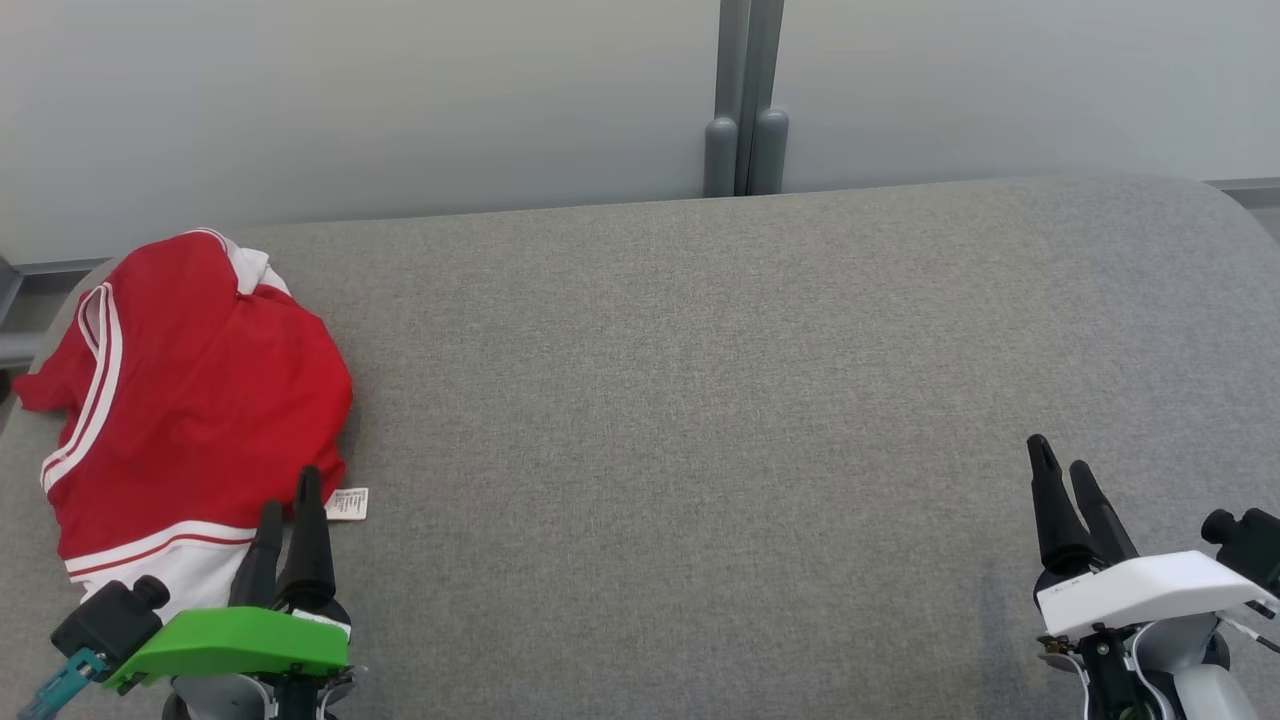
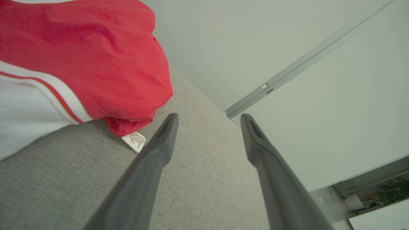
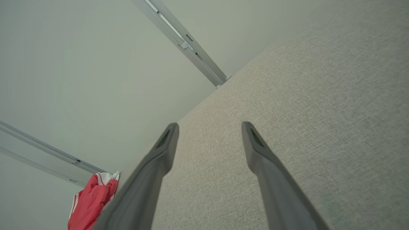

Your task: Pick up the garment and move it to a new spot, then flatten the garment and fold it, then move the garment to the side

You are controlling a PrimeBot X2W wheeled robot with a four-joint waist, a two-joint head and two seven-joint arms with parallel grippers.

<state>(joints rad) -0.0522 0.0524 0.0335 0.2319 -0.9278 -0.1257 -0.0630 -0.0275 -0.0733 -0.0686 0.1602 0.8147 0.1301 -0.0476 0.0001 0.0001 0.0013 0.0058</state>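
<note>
The garment, red with white stripes and a white band at its hem, lies in a loose heap at the far left end of the surface. One red corner spills over the left edge. The heap is longer from the near side to the far side than it is across. Its small white care label pokes out at the near right corner.

That corner is what the coming pick-up seems to turn on. The left tool hangs at the garment's near right edge, fingers spread with nothing between them, pointing away from the robot. The cloth lies ahead of it and to its left. From the left wrist, one fingertip sits just beside the label and the folded red hem, while the other is over bare grey fabric. I cannot tell whether the fingertip brushes the cloth. A short reach forward and left would likely bring the hem between the fingers.

The right tool is well apart, over the bare right end of the surface. It too is spread wide and empty, so the left arm is plainly the nearer one.

The surface is covered in grey woven fabric, rounded at its far corners and bare from the garment rightward. That leaves plenty of room to lay the garment flat. Behind it runs a pale wall of smooth panels, joined by a grey upright post.
</note>
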